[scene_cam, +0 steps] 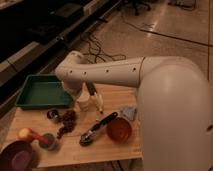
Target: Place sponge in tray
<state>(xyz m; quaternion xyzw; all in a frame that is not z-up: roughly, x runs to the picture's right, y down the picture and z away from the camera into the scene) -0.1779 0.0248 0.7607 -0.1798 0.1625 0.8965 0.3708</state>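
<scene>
A green tray sits at the back left of the wooden table. A small blue-grey piece that may be the sponge lies at the right, partly hidden by my arm. My gripper hangs well above the table just right of the tray's near right corner, well left of the sponge. A pale object is right at the gripper; I cannot tell whether it is held.
A bunch of dark grapes and a small metal cup lie in front of the tray. A black-handled scoop and an orange bowl are at centre-right. A purple bowl, a teal cup and a yellow-red fruit are at front left.
</scene>
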